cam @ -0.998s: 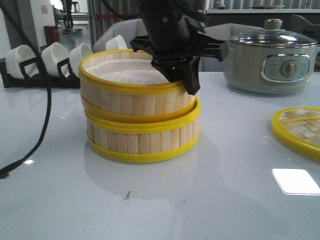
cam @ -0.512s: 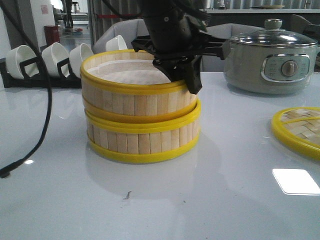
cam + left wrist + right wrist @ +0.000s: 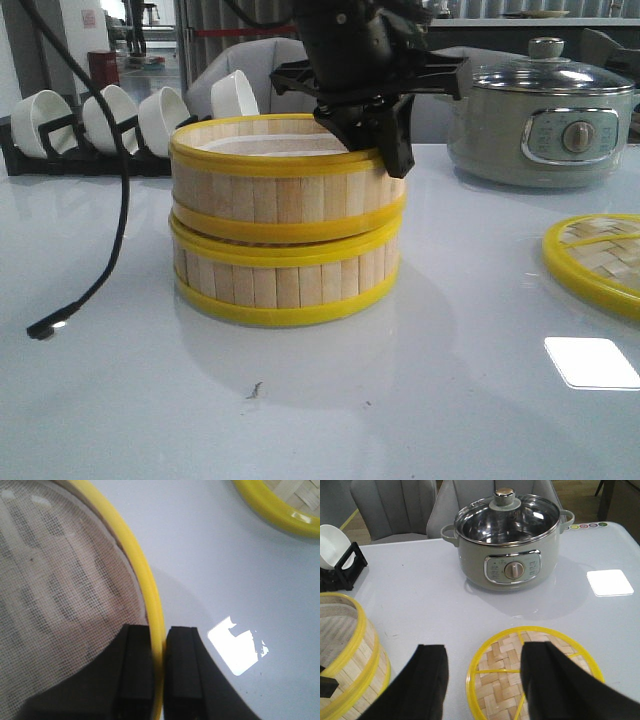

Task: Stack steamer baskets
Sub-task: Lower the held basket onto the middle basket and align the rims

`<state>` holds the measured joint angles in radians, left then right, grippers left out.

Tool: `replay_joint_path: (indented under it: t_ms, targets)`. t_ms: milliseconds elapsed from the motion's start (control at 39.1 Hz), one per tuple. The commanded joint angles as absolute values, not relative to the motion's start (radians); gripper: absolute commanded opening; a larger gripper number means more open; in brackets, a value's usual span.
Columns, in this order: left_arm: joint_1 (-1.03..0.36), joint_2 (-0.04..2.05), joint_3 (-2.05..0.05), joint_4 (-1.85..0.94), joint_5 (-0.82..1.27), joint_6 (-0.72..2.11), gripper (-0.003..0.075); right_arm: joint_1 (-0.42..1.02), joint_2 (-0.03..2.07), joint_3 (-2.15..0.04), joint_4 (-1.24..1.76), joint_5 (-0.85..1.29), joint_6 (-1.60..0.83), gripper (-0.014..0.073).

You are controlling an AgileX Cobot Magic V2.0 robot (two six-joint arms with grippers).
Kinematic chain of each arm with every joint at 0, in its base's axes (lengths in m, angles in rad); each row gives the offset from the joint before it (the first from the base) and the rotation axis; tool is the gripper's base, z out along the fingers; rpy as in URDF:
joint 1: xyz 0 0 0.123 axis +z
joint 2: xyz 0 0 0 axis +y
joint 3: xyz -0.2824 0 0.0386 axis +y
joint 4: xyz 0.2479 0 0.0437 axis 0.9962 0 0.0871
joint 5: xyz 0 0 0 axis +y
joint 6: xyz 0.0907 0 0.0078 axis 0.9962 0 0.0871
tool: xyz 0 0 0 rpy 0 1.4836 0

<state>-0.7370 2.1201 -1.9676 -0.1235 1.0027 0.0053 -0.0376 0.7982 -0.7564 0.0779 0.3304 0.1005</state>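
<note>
The left gripper is clenched on the right rim of the upper steamer basket, seated on the lower steamer basket mid-table, so lifting away before letting go risks dragging it askew; the right gripper hangs spread, empty.

Left end effector pinched nearly closed (fingers down); right end effector spread wide

- A grey-green electric pot with a glass lid stands at the far right of the glossy white tabletop.
- A flat woven bamboo lid with a yellow rim lies nearer than the pot.
- White bowls in a black rack stand far left of the pot.
- A loose black cable hangs left of the pot.
</note>
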Motion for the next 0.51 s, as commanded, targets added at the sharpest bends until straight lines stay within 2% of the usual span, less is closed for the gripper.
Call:
replay_joint_path:
  t_ms: [0,486]
  targets:
    - [-0.744,2.053,-2.007,-0.133,0.974,0.010,0.0086,-0.036,0.795,-0.792,0.065,0.252,0.095,0.0447]
    - [-0.744,2.055,-2.007,-0.128,1.002,0.010,0.0086,-0.036,0.795,-0.792,0.065,0.257,0.095,0.0447]
